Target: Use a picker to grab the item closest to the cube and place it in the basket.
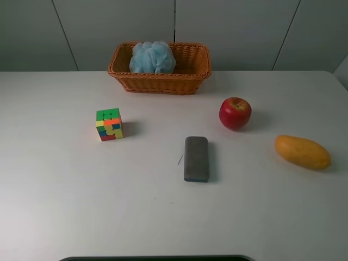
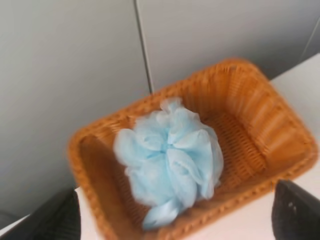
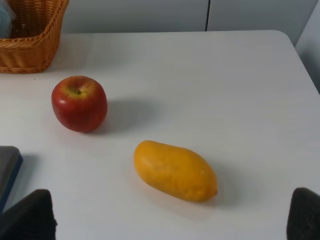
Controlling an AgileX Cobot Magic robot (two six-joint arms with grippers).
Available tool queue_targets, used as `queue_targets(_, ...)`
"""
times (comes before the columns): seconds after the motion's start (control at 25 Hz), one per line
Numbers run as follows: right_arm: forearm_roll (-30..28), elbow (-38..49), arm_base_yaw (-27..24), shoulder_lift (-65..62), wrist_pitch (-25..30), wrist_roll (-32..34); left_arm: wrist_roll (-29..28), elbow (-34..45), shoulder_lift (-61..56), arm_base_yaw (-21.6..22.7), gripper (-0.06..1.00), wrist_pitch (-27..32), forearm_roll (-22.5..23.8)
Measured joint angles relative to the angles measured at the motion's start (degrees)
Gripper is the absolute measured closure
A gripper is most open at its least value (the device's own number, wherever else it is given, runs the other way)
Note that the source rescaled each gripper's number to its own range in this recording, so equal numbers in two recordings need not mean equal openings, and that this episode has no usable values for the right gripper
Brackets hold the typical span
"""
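A multicoloured cube sits on the white table at the left. A wicker basket stands at the back and holds a light blue bath loofah. In the left wrist view the loofah lies inside the basket. My left gripper is open and empty above the basket's near side. My right gripper is open and empty, near the mango. Neither arm shows in the exterior high view.
A grey and blue board eraser lies mid-table. A red apple sits right of centre and an orange mango at the far right. The right wrist view also shows the apple and the eraser's edge.
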Motion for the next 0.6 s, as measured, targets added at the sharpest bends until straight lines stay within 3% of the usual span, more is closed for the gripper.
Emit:
queue_targets(0.24,0.00,0.00,0.00,0.00,0.00,0.00,-10.19,-0.04,-15.19,-0.09,-0.05,21.01,13.75)
queue_targets(0.36,0.00,0.00,0.00,0.00,0.00,0.00,-13.36,1.11,-22.20,-0.09,-0.05,22.94,18.50)
queue_targets(0.6,0.00,0.00,0.00,0.00,0.00,0.00,-17.47,7.90,-39.71,-0.09,-0.05,23.65,22.83)
